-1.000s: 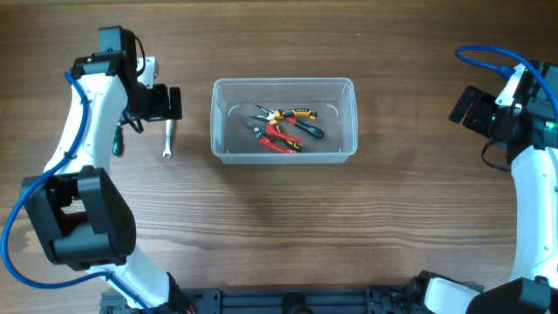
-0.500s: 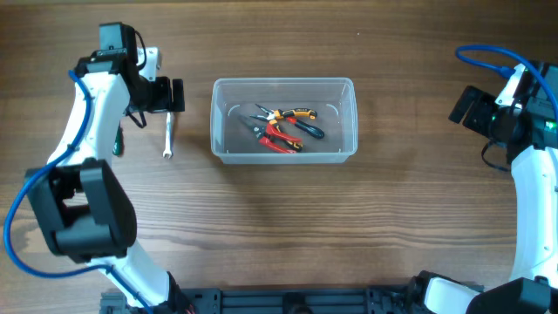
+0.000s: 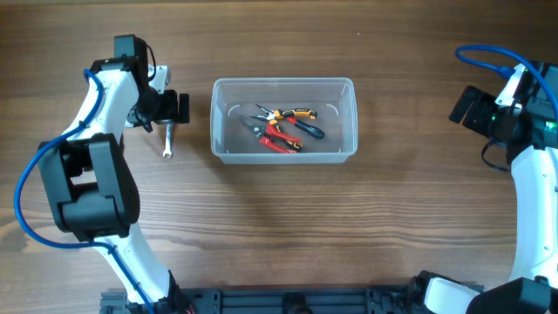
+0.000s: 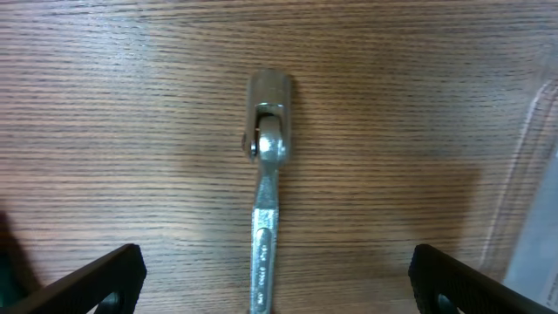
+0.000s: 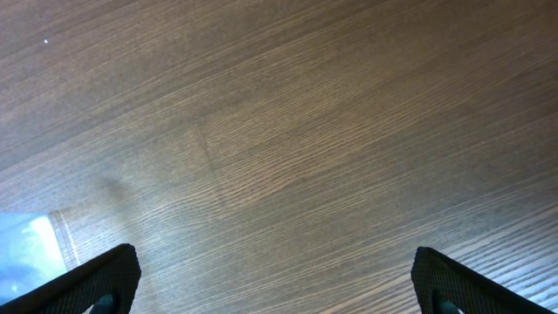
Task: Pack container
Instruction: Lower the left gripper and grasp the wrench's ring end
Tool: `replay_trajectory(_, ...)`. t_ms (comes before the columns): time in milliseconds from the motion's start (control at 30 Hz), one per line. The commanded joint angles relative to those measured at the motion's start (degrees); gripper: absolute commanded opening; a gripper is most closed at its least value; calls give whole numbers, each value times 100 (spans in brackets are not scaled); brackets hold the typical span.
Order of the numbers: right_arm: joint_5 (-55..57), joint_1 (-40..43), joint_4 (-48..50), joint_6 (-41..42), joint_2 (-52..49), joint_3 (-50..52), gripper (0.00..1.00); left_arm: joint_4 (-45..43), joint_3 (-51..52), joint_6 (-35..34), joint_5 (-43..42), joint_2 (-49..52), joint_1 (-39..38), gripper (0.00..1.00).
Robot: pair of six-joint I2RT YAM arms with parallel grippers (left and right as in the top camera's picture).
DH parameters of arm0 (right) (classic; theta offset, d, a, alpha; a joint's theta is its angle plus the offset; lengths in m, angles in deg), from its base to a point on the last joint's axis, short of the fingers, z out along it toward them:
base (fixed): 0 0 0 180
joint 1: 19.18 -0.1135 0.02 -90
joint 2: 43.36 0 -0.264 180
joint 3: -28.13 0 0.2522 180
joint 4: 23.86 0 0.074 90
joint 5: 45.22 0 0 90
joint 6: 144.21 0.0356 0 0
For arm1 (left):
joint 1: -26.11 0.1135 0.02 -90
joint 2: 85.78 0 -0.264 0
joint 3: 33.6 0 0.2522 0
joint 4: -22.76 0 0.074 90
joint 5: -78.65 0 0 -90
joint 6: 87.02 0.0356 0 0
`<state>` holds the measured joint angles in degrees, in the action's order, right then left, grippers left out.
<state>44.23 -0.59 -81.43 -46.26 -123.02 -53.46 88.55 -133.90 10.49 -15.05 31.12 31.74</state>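
Observation:
The container (image 3: pixel 283 82), a clear plastic bin, stands mid-table and holds red-handled pliers (image 3: pixel 281 137), yellow-handled pliers (image 3: pixel 294 113) and a dark-handled tool (image 3: pixel 310 131). A silver wrench (image 3: pixel 169 139) lies on the table left of the bin. My left gripper (image 3: pixel 174 108) is open above the wrench's far end. In the left wrist view the wrench (image 4: pixel 266 201) runs lengthwise between the spread fingers (image 4: pixel 275 283), untouched. My right gripper (image 3: pixel 462 106) is open and empty, far right of the bin; in the right wrist view (image 5: pixel 275 279) only bare wood lies between its fingers.
The bin's wall shows at the right edge of the left wrist view (image 4: pixel 534 174) and its corner at the lower left of the right wrist view (image 5: pixel 30 249). The wooden table (image 3: pixel 279 227) stretches in front of the bin.
My left arm has come down toward the wrench, keeping the open gripper over its upper end. A green-handled tool seen earlier left of the wrench is now hidden by the arm. The right arm is still.

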Motion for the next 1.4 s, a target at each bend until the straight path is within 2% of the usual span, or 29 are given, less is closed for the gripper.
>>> replay_trajectory(0,98,2,15,107,26,-7,100,4,-68,133,232,46,-15,100)
replay_trajectory(533,98,2,15,107,26,-7,100,-61,-68,133,203,481,-70,100)
replay_trajectory(1367,98,2,13,107,26,-7,100,-295,-68,258,208,496,-122,100)
